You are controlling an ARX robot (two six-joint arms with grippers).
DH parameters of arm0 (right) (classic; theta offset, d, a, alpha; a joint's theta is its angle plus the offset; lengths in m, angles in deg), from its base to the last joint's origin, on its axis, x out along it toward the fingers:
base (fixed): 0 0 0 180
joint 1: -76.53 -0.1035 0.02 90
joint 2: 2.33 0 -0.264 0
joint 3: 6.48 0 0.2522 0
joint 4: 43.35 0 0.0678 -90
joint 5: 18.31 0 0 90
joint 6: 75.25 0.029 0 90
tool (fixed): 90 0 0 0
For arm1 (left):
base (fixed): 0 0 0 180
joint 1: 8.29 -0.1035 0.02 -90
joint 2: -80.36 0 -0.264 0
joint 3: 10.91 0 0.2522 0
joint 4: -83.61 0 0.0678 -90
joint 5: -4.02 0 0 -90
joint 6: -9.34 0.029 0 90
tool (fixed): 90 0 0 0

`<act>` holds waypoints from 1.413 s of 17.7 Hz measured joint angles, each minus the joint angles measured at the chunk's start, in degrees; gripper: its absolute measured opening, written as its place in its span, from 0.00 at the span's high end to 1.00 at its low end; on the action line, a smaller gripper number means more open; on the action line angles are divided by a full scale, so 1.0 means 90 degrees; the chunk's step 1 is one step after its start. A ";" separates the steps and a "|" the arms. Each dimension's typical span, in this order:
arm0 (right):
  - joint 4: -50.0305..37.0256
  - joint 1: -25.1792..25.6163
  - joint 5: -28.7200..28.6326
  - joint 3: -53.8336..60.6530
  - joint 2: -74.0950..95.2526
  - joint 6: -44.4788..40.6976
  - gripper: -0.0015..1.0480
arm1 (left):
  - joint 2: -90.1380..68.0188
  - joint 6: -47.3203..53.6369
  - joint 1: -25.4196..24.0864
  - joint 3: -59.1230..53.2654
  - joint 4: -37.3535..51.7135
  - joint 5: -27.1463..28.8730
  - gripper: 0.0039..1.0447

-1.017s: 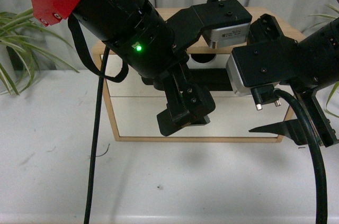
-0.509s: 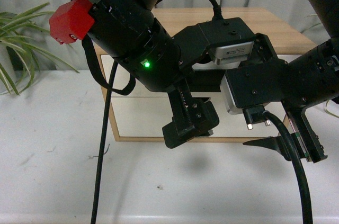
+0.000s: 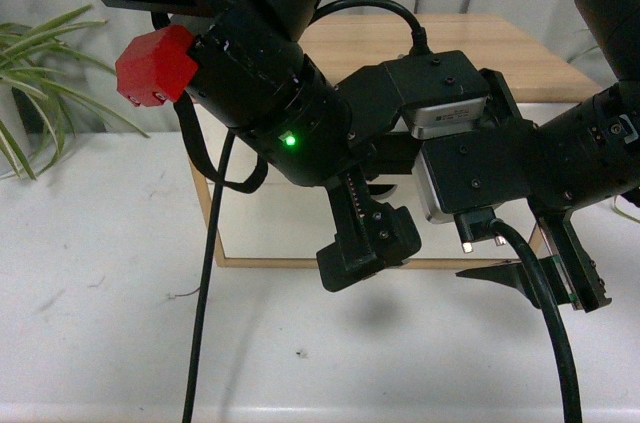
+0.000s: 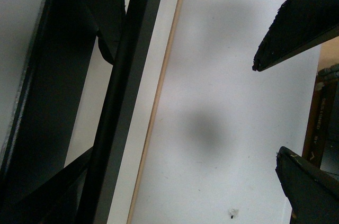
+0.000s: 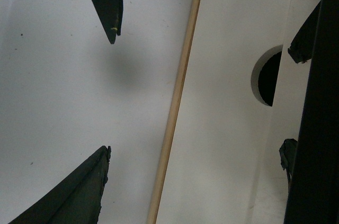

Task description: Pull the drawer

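Note:
The drawer's white front (image 5: 228, 128) shows in the right wrist view with its half-round notch (image 5: 267, 75) and a long black part of my other gripper beyond it. The left wrist view runs along a black part of my arms (image 4: 124, 91), which stands off the white front. In the front view both arms cover most of the drawer fronts in the wooden cabinet (image 3: 520, 53). My left gripper (image 3: 368, 248) (image 4: 267, 110) hangs open in front of the cabinet's lower edge, holding nothing. My right gripper (image 3: 540, 278) (image 5: 108, 94) is open over the table just before the cabinet, also holding nothing.
The cabinet stands on a white table (image 3: 300, 343). A light wood bottom edge (image 5: 177, 97) borders the lower white front (image 3: 255, 218). A green plant (image 3: 30, 93) is at the far left. A black cable (image 3: 205, 283) hangs from the left arm.
Both grippers have come lower in the front view and drawn closer together, the left arm shifting right. Both stay open. The cabinet has not moved.

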 joint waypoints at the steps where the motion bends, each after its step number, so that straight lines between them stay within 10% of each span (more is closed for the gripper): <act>1: -0.0002 0.0000 0.0000 0.0000 0.0000 0.0000 0.06 | -0.0022 0.0002 0.0015 0.0000 0.0017 0.0000 0.06; 25: -0.0886 -0.0476 -0.0012 0.2771 -0.2038 0.1037 0.06 | 0.1644 -0.0566 0.0527 -0.2283 0.0692 -0.0413 0.06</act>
